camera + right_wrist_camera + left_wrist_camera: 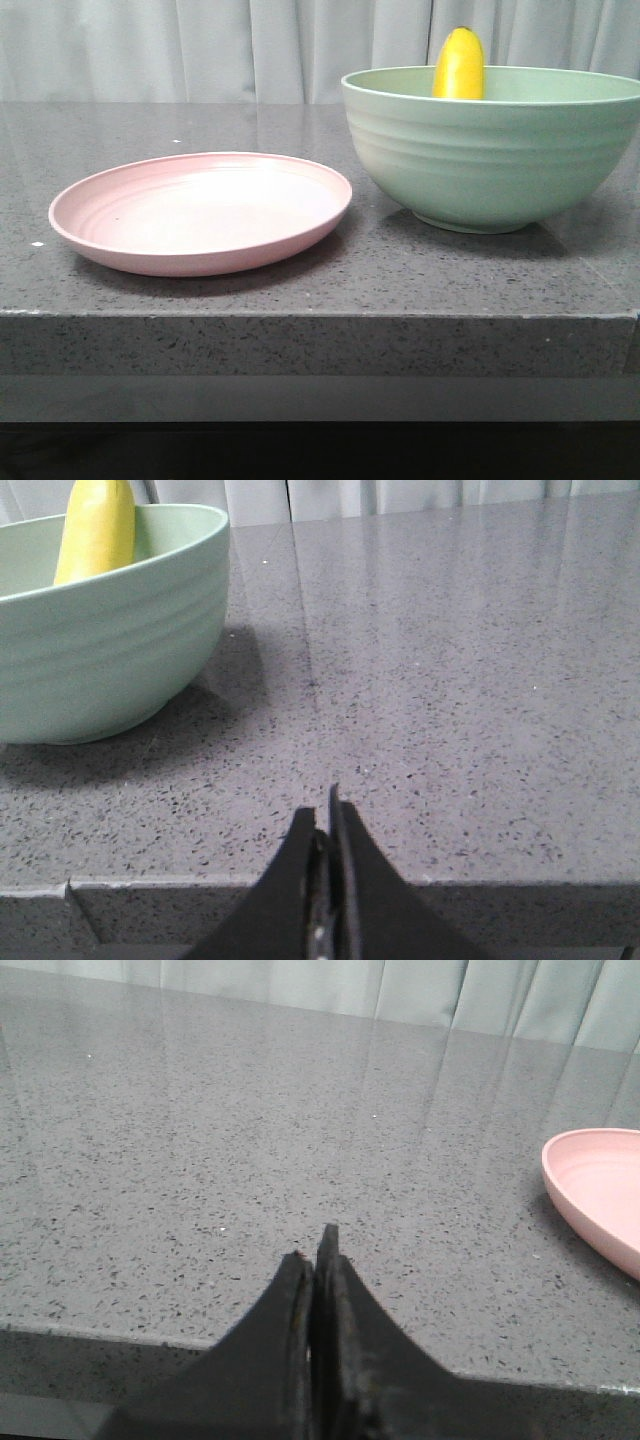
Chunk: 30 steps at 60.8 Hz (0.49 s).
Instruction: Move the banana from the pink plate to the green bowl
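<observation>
The banana (459,64) stands in the green bowl (495,150), well apart from both jaws.

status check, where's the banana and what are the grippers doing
Left gripper shut, empty; right gripper shut, empty. Banana in green bowl, tip above rim. Pink plate bare. Nothing in the way.

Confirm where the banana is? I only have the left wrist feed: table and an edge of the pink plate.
Observer: The banana stands in the green bowl, its tip poking above the rim.
Operator: Plate empty then?
Observer: Yes, front view shows the pink plate bare, to the left of the bowl.
Operator: Right gripper holding anything?
Observer: No. The right gripper is shut on nothing, low at the table's front edge, apart from the bowl.
</observation>
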Each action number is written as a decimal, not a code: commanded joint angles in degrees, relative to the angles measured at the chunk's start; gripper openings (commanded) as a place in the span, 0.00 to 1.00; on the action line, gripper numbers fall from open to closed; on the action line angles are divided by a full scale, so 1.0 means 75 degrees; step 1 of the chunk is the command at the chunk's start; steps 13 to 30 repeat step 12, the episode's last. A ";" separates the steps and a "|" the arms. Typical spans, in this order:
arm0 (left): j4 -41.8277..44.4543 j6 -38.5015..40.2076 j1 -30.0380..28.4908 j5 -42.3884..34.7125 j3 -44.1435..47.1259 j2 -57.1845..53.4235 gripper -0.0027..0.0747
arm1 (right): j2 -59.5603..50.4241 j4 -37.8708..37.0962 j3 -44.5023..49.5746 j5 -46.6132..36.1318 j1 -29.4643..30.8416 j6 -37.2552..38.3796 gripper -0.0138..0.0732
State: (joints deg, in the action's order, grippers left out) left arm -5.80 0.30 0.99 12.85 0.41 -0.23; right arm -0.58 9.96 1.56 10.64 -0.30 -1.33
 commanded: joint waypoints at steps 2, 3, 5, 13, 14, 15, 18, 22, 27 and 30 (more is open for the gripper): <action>-0.0071 0.0082 -0.0010 -0.0656 0.0025 -0.0144 0.01 | -0.0182 -0.0067 0.0005 -0.0562 0.0028 0.0000 0.08; -0.0071 0.0082 -0.0010 -0.0656 0.0025 -0.0144 0.01 | -0.0182 -0.0067 0.0005 -0.0562 0.0028 0.0000 0.08; -0.0071 0.0082 -0.0010 -0.0656 0.0025 -0.0144 0.01 | -0.0182 -0.0067 0.0005 -0.0562 0.0028 0.0000 0.08; -0.0071 0.0082 -0.0010 -0.0656 0.0025 -0.0144 0.01 | -0.0182 -0.0067 0.0005 -0.0562 0.0028 0.0000 0.08; -0.0071 0.0082 -0.0010 -0.0656 0.0025 -0.0144 0.01 | -0.0182 -0.0067 0.0005 -0.0562 0.0028 0.0000 0.08; -0.0071 0.0082 -0.0010 -0.0656 0.0025 -0.0144 0.01 | -0.0182 -0.0067 0.0005 -0.0562 0.0028 0.0000 0.08; -0.0071 0.0082 -0.0010 -0.0656 0.0025 -0.0144 0.01 | -0.0182 -0.0067 0.0005 -0.0562 0.0028 0.0000 0.08; -0.0071 0.0082 -0.0010 -0.0656 0.0025 -0.0144 0.01 | -0.0182 -0.0067 0.0005 -0.0562 0.0028 0.0000 0.08; -0.0071 0.0082 -0.0010 -0.0656 0.0025 -0.0144 0.01 | -0.0182 -0.0067 0.0005 -0.0562 0.0028 0.0000 0.08; -0.0071 0.0082 -0.0010 -0.0656 0.0025 -0.0144 0.01 | -0.0182 -0.0067 0.0005 -0.0562 0.0028 0.0000 0.08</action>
